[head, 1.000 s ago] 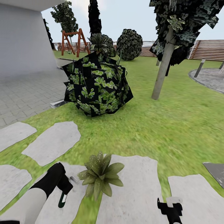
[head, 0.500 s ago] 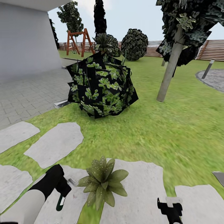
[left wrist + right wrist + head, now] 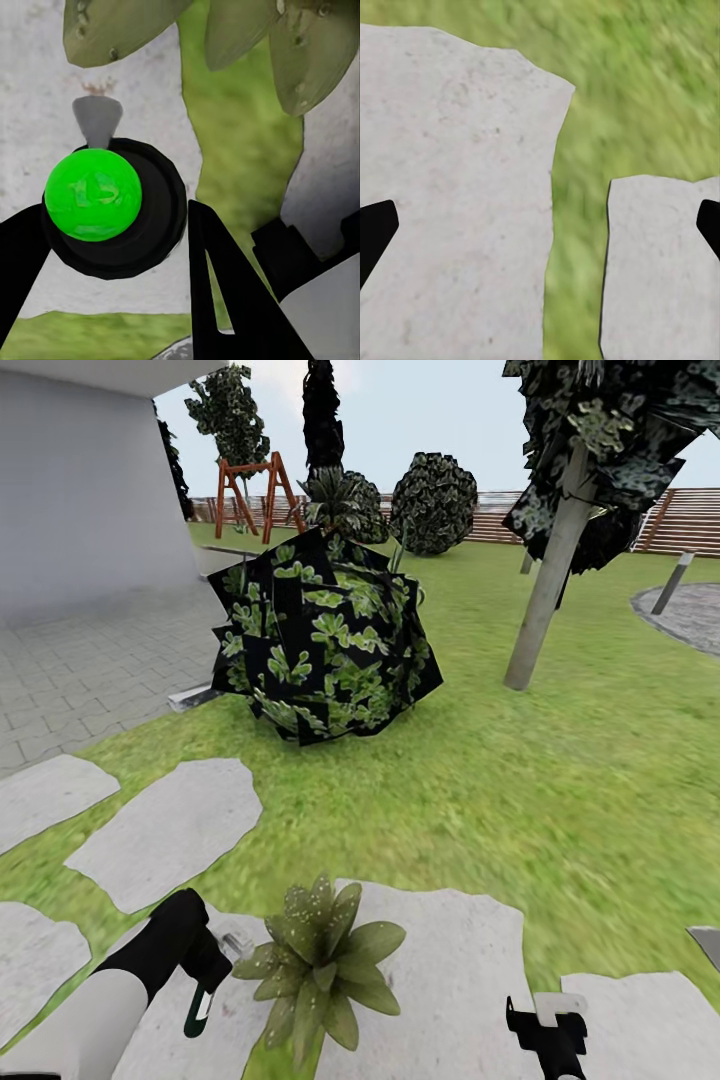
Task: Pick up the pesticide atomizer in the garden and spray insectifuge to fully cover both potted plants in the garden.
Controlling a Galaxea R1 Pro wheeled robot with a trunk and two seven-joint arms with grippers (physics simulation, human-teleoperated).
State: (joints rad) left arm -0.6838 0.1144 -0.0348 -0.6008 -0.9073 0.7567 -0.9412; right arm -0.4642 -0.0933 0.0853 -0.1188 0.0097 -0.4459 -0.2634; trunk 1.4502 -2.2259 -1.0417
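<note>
I hold the pesticide atomizer (image 3: 198, 1006), a slim dark green bottle, in my left gripper (image 3: 207, 972), which is shut on it at the lower left of the head view. Its pale nozzle points at a potted plant (image 3: 320, 963), a low rosette of pointed green leaves between two stepping stones, just right of the gripper. In the left wrist view the atomizer (image 3: 112, 206) shows end-on with a bright green disc, black fingers (image 3: 225, 292) on either side, and the plant's leaves (image 3: 124, 26) close ahead. My right gripper (image 3: 546, 1024) hangs open over a stone (image 3: 450, 187), empty.
A big round leafy bush (image 3: 325, 635) stands on the lawn behind the plant. A tree trunk (image 3: 545, 600) rises to its right. Grey stepping stones (image 3: 170, 830) cross the grass in front. A paved terrace and white wall (image 3: 80, 490) lie left; a bollard (image 3: 672, 582) is far right.
The camera turned a little, so the garden slid right in the picture, then slightly back. Both arms keep their places and the left gripper still holds the atomizer beside the plant.
</note>
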